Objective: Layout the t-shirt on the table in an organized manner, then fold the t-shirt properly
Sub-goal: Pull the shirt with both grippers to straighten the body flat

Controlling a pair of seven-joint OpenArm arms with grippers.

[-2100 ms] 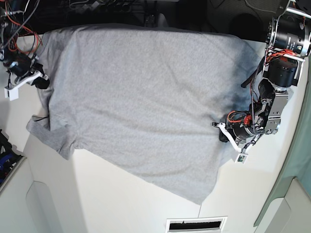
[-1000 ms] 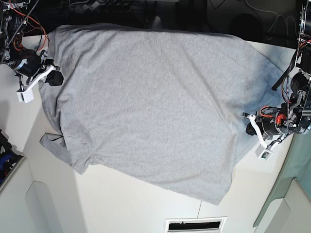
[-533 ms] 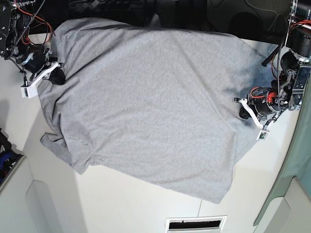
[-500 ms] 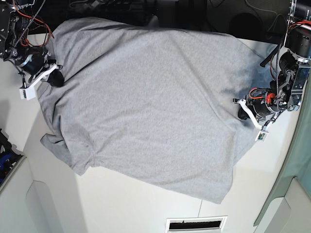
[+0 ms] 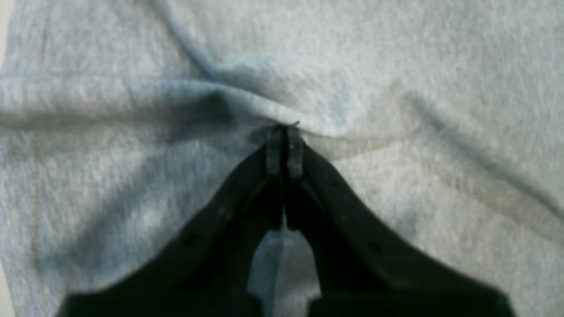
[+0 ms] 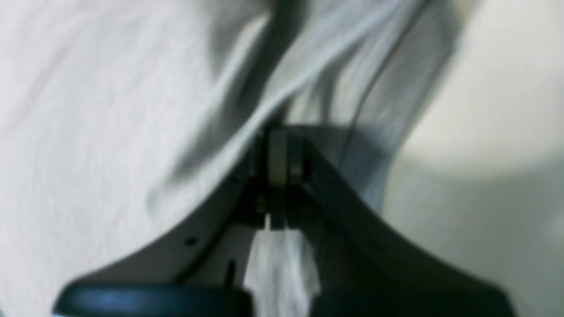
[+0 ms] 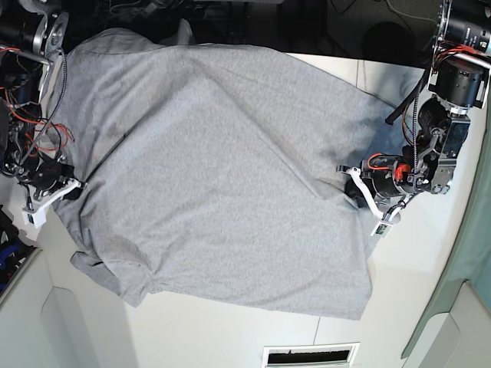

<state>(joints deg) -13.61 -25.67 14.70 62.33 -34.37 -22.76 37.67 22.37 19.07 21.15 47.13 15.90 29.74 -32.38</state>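
Note:
The light grey t-shirt [image 7: 215,169] lies spread over most of the white table [image 7: 230,337], plain side up, with wrinkles running toward both grippers. My left gripper [image 7: 353,196] is at the shirt's right edge in the base view. In the left wrist view, my left gripper [image 5: 282,132] is shut on a pinched fold of the t-shirt [image 5: 396,66]. My right gripper [image 7: 74,189] is at the shirt's left edge. Close up, my right gripper [image 6: 277,136] is shut on a bunched edge of the t-shirt [image 6: 88,110], with bare table [image 6: 484,110] beside it.
A slotted white vent [image 7: 310,355] sits at the table's front edge. Dark equipment and cables [image 7: 230,15] line the back, where the shirt's far edge hangs over. A pale green curtain [image 7: 476,253] borders the right side.
My right gripper has pulled its edge of the shirt toward the front of the table. My left gripper shifted slightly inward and forward. The shirt slid forward on its left side, and its front hem now lies straighter.

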